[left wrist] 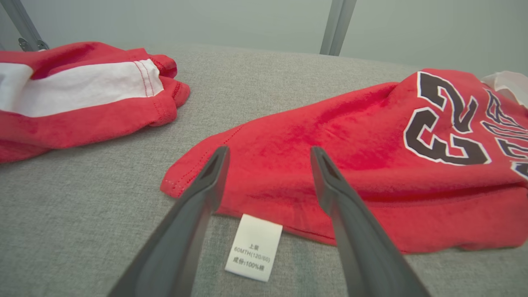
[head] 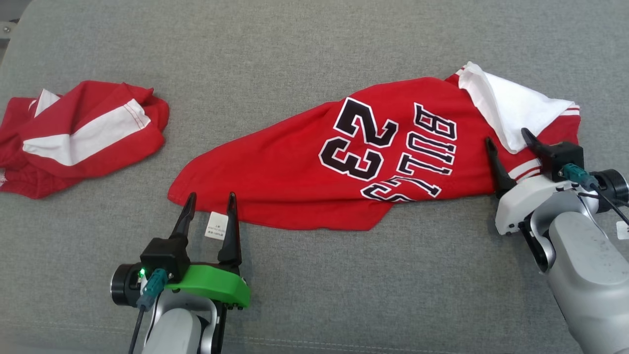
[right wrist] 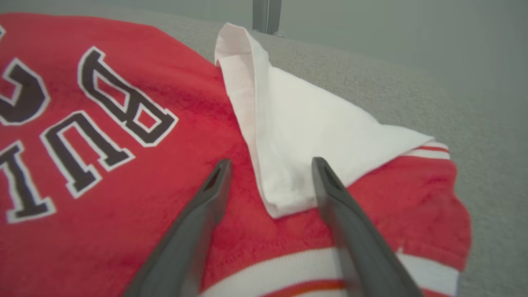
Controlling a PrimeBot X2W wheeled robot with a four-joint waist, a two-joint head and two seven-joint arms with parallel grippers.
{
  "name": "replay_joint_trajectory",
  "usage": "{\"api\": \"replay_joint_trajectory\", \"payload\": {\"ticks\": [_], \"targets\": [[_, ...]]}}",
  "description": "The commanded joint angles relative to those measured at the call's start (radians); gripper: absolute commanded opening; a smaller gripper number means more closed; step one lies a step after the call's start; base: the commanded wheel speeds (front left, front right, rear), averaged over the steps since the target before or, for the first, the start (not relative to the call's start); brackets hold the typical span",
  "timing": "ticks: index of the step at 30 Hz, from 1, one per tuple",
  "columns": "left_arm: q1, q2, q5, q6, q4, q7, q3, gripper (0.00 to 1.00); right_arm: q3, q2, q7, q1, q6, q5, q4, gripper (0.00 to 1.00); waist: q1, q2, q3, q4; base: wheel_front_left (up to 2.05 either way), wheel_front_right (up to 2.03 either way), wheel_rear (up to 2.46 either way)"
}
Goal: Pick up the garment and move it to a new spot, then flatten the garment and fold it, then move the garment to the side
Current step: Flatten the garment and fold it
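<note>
Where it lies creased, the jersey [head: 285, 167] reads BULLS 23.

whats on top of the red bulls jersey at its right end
A white flap of cloth lies folded over the red jersey, beside the BULLS lettering. Whatever jersey surface sits beneath the flap is covered and cannot be seen.

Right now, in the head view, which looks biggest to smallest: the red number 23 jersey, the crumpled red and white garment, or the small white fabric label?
1. red number 23 jersey
2. crumpled red and white garment, partly cropped
3. small white fabric label
</note>
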Motion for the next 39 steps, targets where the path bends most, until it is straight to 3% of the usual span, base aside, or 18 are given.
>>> {"api": "replay_joint_trajectory", "payload": {"ticks": [1,2,6,14,25,30,31,32,39], "targets": [[-0.014,0.003,0.004,0.006,-0.006,0.001,-0.003,1.00,0.008,-0.012,0.002,-0.017,-0.001,-0.001,0.021,0.38,0.0000,0.0000,0.022,0.019,0.00,0.00,0.00],[-0.013,0.003,0.004,0.006,-0.007,0.001,-0.004,1.00,0.008,-0.020,0.002,-0.029,-0.001,-0.001,0.040,0.00,0.0000,0.0000,0.024,0.020,0.00,0.00,0.00],[-0.015,0.003,0.006,0.008,-0.014,0.001,-0.011,1.00,0.008,-0.035,-0.006,-0.074,-0.001,-0.006,0.079,0.00,0.0000,0.0000,0.028,0.028,0.00,0.00,0.00],[-0.020,0.003,-0.001,0.002,-0.027,0.001,-0.033,1.00,-0.020,-0.103,-0.017,-0.214,-0.001,-0.025,0.000,0.00,0.0000,0.0000,0.038,0.078,0.00,0.00,0.00],[0.006,0.002,-0.037,0.007,-0.023,0.001,-0.143,1.00,0.013,-0.297,0.065,-0.586,-0.001,-0.166,0.027,0.00,0.0000,0.0000,0.062,0.324,0.00,0.00,0.00],[0.033,0.003,-0.062,0.015,-0.017,0.001,-0.172,1.00,0.006,-0.328,0.134,-0.649,-0.001,-0.201,0.098,0.00,0.0000,0.0000,0.064,0.400,0.00,0.00,0.00],[0.041,0.002,-0.067,0.016,-0.016,0.001,-0.179,1.00,0.001,-0.327,0.162,-0.651,-0.001,-0.199,0.126,0.82,0.0000,0.0000,0.064,0.410,0.00,0.00,0.00],[0.046,0.002,-0.071,0.018,-0.016,0.001,-0.184,1.00,-0.008,-0.324,0.171,-0.660,-0.001,-0.189,0.143,1.00,0.0000,0.0000,0.066,0.415,0.00,0.00,0.00],[0.044,0.002,-0.079,0.027,-0.016,0.001,-0.187,1.00,-0.014,-0.247,0.055,-0.555,-0.001,-0.128,0.207,1.00,0.0000,0.0000,0.049,0.370,0.00,0.00,0.00]]}}
